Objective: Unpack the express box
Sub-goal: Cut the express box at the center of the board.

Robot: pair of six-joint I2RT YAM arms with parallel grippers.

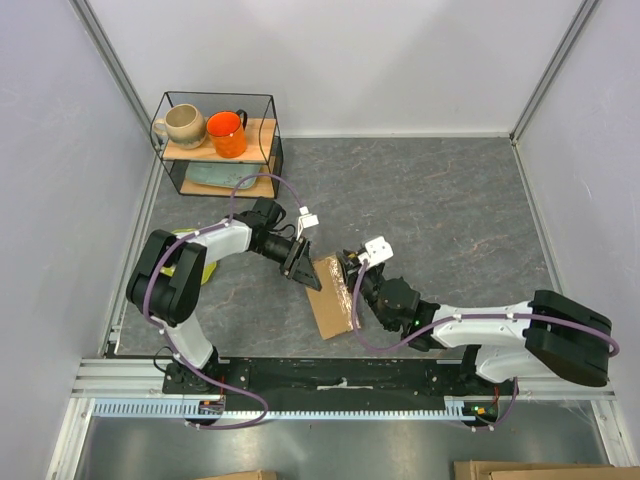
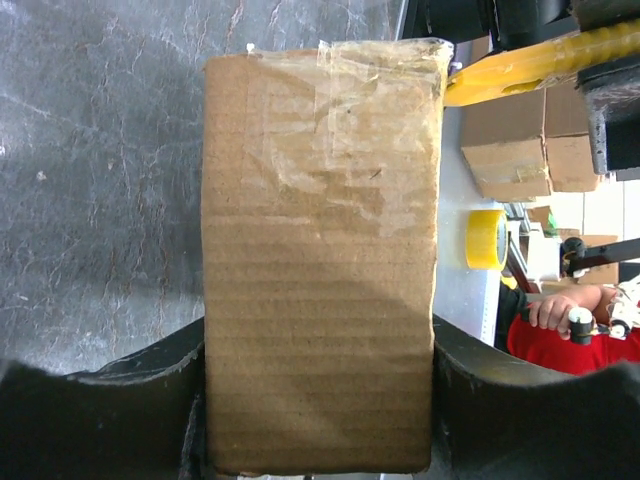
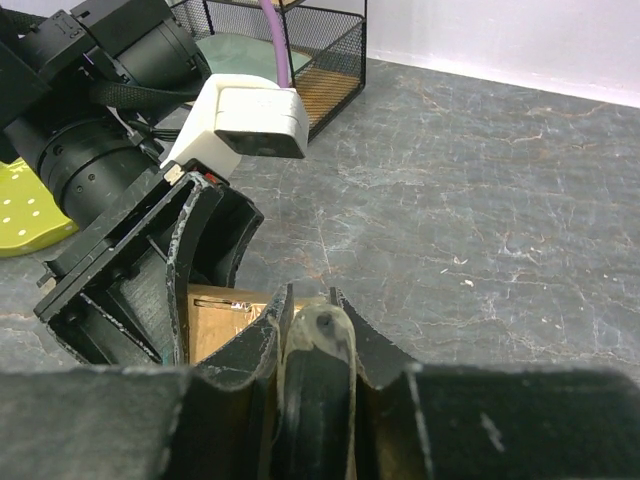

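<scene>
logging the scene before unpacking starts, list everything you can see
express box: one, brown with clear tape, table centre, between both claws
wire rack: one, black, far left of table
beige mug: one, rack's top shelf
orange mug: one, beside the beige mug
plate: one, pale green, rack's lower level
perforated item: one, yellow-green, under the left arm
tape roll: one, yellow, beyond the table
table: one, grey marbled
box cutter: one, yellow, in the right claw
left claw: black, closed on the box's sides
right claw: black, holding the box cutter at the box's edge
</scene>
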